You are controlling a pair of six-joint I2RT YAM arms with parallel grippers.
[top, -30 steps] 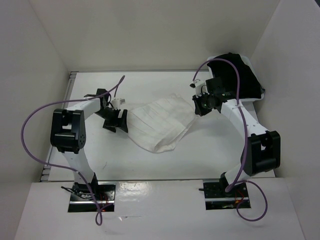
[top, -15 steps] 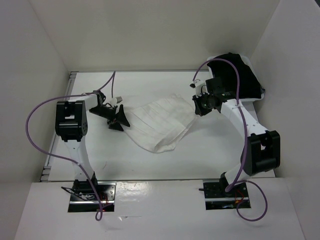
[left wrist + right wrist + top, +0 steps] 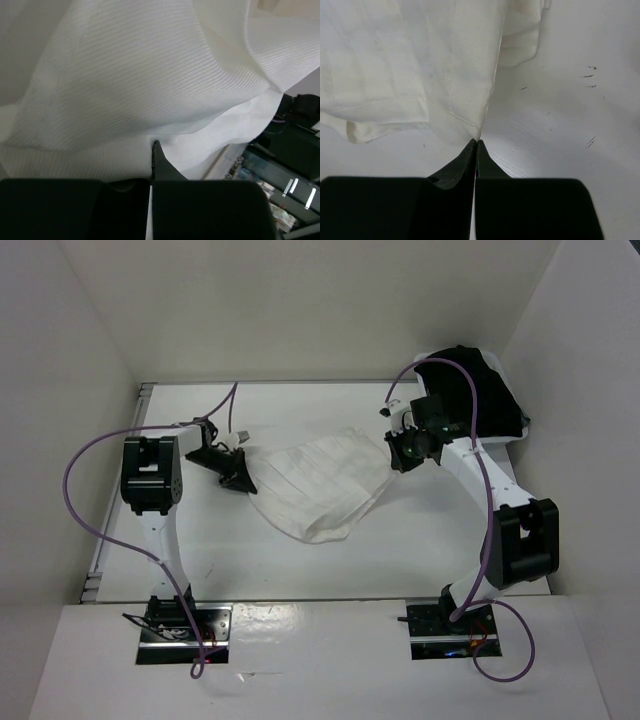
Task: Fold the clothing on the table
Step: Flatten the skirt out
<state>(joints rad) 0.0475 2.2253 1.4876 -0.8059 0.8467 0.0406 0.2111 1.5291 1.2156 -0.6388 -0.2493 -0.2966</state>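
The clothing (image 3: 320, 485), a white pleated skirt, lies spread across the middle of the table (image 3: 300, 410). My left gripper (image 3: 245, 483) is at its left edge. In the left wrist view the fabric (image 3: 125, 75) drapes over the jaws, which are closed on it at the tip (image 3: 154, 145). My right gripper (image 3: 392, 458) holds the skirt's right corner. In the right wrist view the fingers (image 3: 476, 141) meet tightly on a point of the cloth (image 3: 420, 60), well above the tabletop (image 3: 560, 125).
A black garment (image 3: 470, 390) is heaped in the back right corner, close behind the right arm. White walls enclose the table on the left, back and right. A metal rail (image 3: 143, 395) runs along the left edge.
The left gripper slid right to the skirt's left edge and closed its open jaws on the fabric. The right gripper stayed shut on its corner, barely moving.
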